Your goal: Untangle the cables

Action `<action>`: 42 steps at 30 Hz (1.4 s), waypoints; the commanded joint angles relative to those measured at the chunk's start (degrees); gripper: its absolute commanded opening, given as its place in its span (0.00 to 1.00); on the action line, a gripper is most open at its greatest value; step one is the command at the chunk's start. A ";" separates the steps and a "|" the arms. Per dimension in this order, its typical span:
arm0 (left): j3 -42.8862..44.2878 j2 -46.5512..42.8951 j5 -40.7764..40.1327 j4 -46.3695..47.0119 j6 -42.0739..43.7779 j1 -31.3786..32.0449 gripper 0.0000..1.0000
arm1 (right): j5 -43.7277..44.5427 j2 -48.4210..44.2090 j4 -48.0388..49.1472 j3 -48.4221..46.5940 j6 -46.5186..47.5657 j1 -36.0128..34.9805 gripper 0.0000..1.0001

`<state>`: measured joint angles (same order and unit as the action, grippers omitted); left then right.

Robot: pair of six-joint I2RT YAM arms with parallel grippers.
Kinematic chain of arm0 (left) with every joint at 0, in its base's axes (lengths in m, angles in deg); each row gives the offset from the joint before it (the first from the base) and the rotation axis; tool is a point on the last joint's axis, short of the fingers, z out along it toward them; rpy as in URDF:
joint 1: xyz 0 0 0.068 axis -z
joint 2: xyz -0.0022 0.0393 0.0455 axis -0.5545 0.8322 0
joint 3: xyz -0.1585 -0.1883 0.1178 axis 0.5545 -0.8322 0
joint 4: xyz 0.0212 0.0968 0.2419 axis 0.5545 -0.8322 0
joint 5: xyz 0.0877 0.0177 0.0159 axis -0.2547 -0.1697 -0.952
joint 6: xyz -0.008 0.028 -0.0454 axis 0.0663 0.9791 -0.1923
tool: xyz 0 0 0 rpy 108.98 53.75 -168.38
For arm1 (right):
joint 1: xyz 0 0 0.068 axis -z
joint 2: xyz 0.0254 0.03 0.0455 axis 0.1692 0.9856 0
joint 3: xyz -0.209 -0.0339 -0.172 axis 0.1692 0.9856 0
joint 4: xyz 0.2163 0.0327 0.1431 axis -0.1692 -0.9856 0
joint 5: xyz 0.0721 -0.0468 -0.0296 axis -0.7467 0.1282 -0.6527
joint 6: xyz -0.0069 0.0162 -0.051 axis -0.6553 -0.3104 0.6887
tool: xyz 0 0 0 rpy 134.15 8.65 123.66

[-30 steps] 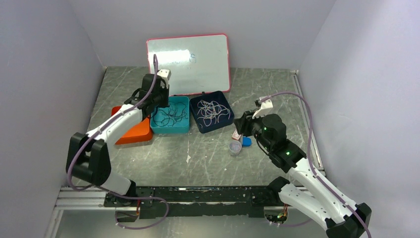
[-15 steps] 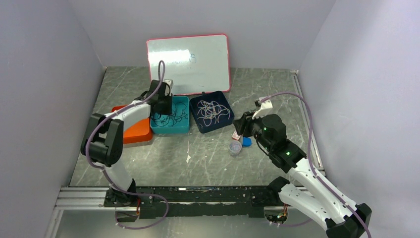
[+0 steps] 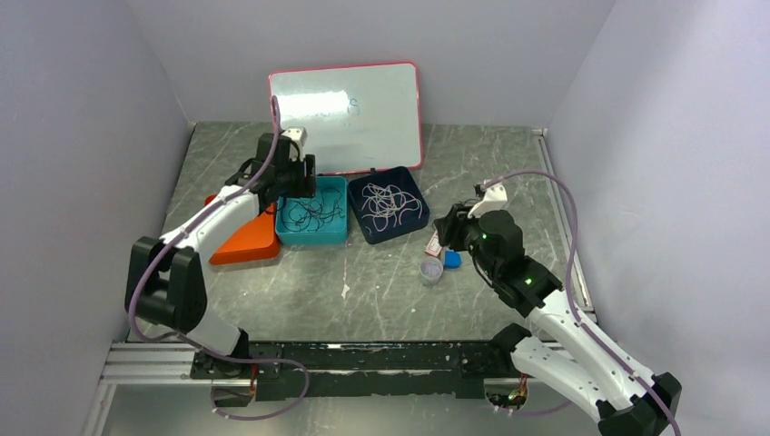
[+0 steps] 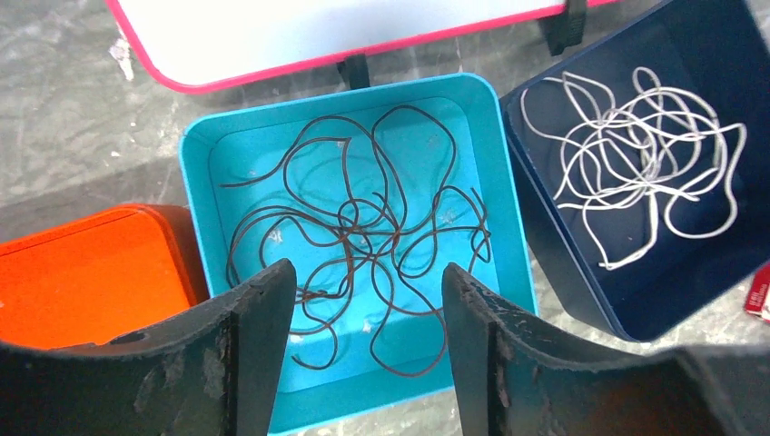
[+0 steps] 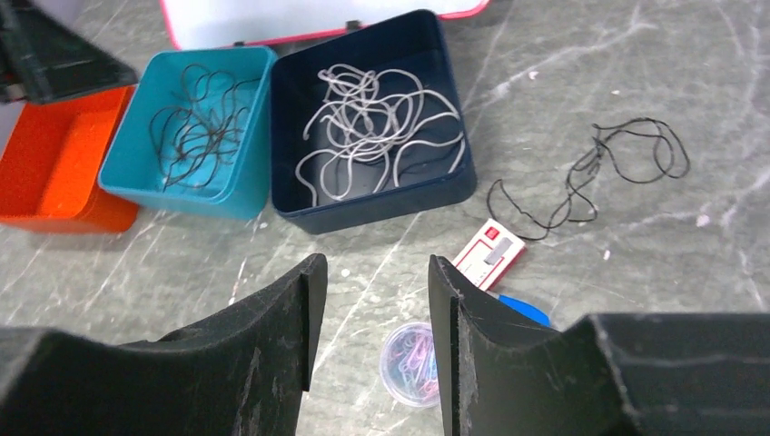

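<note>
Left gripper (image 4: 368, 282) hangs open and empty over dark cables (image 4: 354, 227) in the teal tray (image 4: 192, 200); white cables (image 4: 636, 154) lie in the navy tray (image 4: 563, 272). Only the right wrist view, past the open, empty right gripper (image 5: 368, 272), shows 1 black cable (image 5: 590, 173) loose on the table (image 5: 636, 73).

Grey table's (image 3: 363, 282) far edge, left to right: orange plastic tray (image 4: 82, 272); teal plastic tray (image 4: 193, 182) holding thin dark cables (image 4: 359, 238); navy plastic tray (image 4: 554, 254) holding thin white cables (image 4: 636, 150).

The grey marbled bench (image 3: 363, 282) bears an orange plastic tray (image 5: 54, 173), a teal tray (image 5: 182, 202) and a navy tray (image 5: 381, 211) near its far edge. A loose black cable (image 5: 587, 163) lies toward the right edge.
</note>
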<state>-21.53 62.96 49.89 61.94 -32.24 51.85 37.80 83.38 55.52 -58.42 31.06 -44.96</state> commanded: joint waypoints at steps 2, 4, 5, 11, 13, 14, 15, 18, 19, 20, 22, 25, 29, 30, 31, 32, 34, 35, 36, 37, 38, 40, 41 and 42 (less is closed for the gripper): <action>-1.24 -8.12 2.19 -2.59 -0.01 -0.60 0.65 | 10.83 -0.44 -3.88 -0.61 -3.98 0.07 0.49; -2.76 -11.39 3.53 -3.24 -0.37 -0.62 0.65 | 14.43 0.45 -6.46 -1.19 -5.94 0.09 0.49; -3.50 -13.00 4.19 -3.78 -0.40 -0.60 0.64 | 16.10 1.32 -7.29 -1.43 -6.68 0.08 0.49; -8.99 -23.10 7.70 -5.24 -0.96 -0.60 0.63 | 18.50 8.83 -10.29 -3.36 -10.53 1.38 0.48; -10.52 -26.46 8.28 -5.88 -1.32 -0.61 0.63 | 16.05 12.89 -10.09 -4.58 -10.70 3.67 0.48; -11.22 -27.76 8.71 -6.38 -1.43 -0.60 0.63 | 14.66 14.67 -9.41 -5.00 -10.45 5.63 0.48; -12.16 -29.02 9.53 -6.79 -1.53 -0.60 0.63 | 12.99 16.50 -8.33 -5.24 -10.27 7.46 0.48; -14.08 -32.17 11.73 -7.40 -1.46 -0.60 0.62 | 7.51 21.26 -4.33 -5.35 -9.72 12.53 0.48; -14.52 -33.14 11.94 -7.79 -1.35 -0.60 0.61 | 5.91 22.96 -2.84 -5.50 -9.65 13.83 0.48; -14.89 -34.11 12.07 -8.11 -1.15 -0.61 0.61 | 4.27 25.07 -1.95 -5.80 -9.59 14.78 0.48; -15.42 -35.85 12.13 -8.96 -0.66 -0.60 0.62 | 2.84 28.15 -0.55 -6.67 -9.65 16.16 0.48; -16.58 -38.02 12.13 -9.81 -0.25 -0.60 0.62 | -1.02 32.08 2.43 -7.57 -10.16 18.01 0.46; -18.33 -40.23 12.85 -10.15 0.19 -0.62 0.61 | -1.33 37.28 3.75 -9.39 -10.72 18.65 0.44; -18.63 -40.74 12.88 -10.21 0.21 -0.60 0.61 | -0.68 38.24 4.10 -9.57 -10.72 18.62 0.44; -18.95 -41.31 12.90 -10.37 0.24 -0.60 0.61 | 0.16 39.10 4.47 -9.74 -10.72 18.61 0.43; -19.12 -41.74 12.84 -10.53 0.22 -0.60 0.61 | 1.01 39.90 4.90 -9.77 -10.70 18.57 0.42; -19.37 -42.30 13.03 -10.66 0.21 -0.60 0.61 | 1.89 41.73 5.54 -10.17 -10.50 18.60 0.40; -19.42 -42.52 13.22 -10.62 0.26 -0.60 0.61 | 2.04 42.93 5.47 -10.59 -10.40 18.61 0.40; -19.43 -42.59 13.48 -10.58 0.30 -0.61 0.61 | 2.20 44.07 5.18 -11.12 -10.32 18.55 0.39; -19.43 -42.53 13.56 -10.53 0.41 -0.60 0.61 | 2.40 45.12 4.84 -11.51 -10.52 18.60 0.39; -19.48 -42.40 13.65 -10.49 0.62 -0.60 0.61 | 2.78 45.96 4.84 -11.73 -10.72 18.61 0.39; -19.59 -42.00 13.86 -10.40 1.02 -0.62 0.61 | 3.68 47.45 4.92 -11.92 -10.77 18.61 0.38; -19.54 -41.79 14.00 -10.38 1.13 -0.62 0.61 | 4.27 48.18 4.74 -12.15 -10.75 18.61 0.38; -19.59 -41.73 14.14 -10.25 1.21 -0.62 0.61 | 4.71 49.27 4.52 -12.45 -10.61 18.60 0.38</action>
<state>-40.86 21.15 61.87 51.69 -32.07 51.72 39.53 130.14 59.59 -69.19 21.05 -26.71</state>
